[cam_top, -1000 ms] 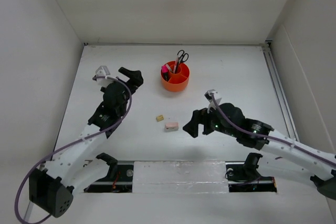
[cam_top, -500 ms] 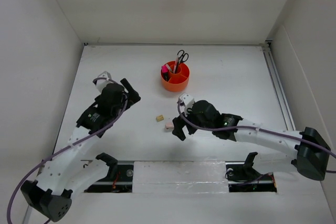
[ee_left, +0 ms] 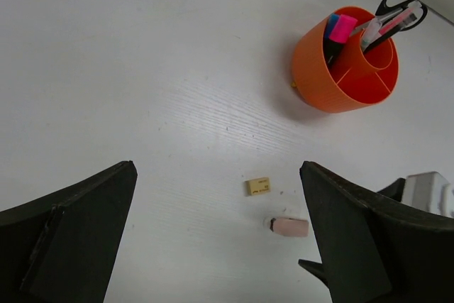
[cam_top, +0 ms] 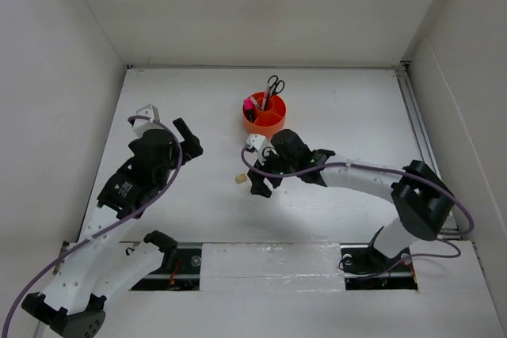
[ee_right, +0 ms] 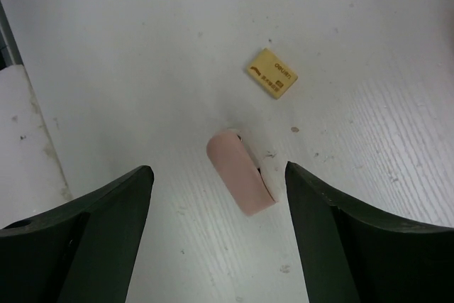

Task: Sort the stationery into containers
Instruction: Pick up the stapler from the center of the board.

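Pink eraser (ee_right: 240, 173) lies flat on the bench (ee_left: 142, 69), outside the orange organiser (ee_left: 333, 83). It sits below the fingers of the right pincer (ee_right: 218, 170), whose jaws are wide. Tan eraser (ee_right: 272, 73) lies near it, apart. Left pincer (ee_left: 218, 168) is wide and holds nothing, over bare bench. Organiser holds scissors (ee_left: 397, 1), a pink-capped highlighter (ee_left: 345, 28) and a blue-capped highlighter (ee_left: 330, 22), all standing up.
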{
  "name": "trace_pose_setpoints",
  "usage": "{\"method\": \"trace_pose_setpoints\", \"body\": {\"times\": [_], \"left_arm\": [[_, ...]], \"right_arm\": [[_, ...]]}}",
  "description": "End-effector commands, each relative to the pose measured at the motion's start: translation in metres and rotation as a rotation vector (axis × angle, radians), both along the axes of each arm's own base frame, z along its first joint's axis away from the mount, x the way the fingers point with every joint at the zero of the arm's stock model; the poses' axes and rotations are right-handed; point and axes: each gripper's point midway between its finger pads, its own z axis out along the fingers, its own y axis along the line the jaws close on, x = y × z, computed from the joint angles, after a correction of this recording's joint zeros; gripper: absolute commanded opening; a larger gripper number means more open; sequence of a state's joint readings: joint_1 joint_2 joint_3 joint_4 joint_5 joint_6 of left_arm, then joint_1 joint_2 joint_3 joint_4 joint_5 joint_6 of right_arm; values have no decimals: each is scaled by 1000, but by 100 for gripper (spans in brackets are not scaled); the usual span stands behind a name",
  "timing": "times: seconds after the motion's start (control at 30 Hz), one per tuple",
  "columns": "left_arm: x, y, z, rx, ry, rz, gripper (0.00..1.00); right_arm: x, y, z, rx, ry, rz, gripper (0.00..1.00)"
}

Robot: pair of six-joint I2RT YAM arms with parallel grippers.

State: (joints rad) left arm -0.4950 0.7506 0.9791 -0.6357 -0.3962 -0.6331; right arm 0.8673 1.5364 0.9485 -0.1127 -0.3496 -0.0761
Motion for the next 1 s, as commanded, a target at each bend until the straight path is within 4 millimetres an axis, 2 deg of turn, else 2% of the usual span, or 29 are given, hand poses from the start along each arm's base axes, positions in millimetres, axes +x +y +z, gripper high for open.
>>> {"method": "trace_pose_setpoints", "body": {"times": [0.0, 0.13, 0.27, 0.4, 0.53, 0.6, 0.9, 0.97], "left_arm": [[-3, 5, 1, 16, -19, -2, 100], [-6, 3, 9, -8, -59, -23, 100], [-8, 3, 11, -8, -65, -36, 100], [-7, 0, 13, -17, -73, -44, 100], [-8, -2, 17, -25, -87, -64, 100], [-8, -4, 13, -17, -78, -76, 100], [-10, -6, 16, -24, -91, -97, 100], [-10, -6, 16, -24, -91, -97, 100]], "right_arm": [[-4, 14, -5, 9, 15, 100, 81], [10, 17, -12, -4, 8, 96, 80], [12, 22, -15, -4, 19, 104, 80], [11, 21, -29, -24, 38, 104, 77], [19, 19, -40, -58, 12, 56, 76], [18, 16, -44, -70, 13, 48, 76], [21, 17, -57, -90, 8, 27, 62], [15, 17, -60, -95, 22, 29, 61]]}}
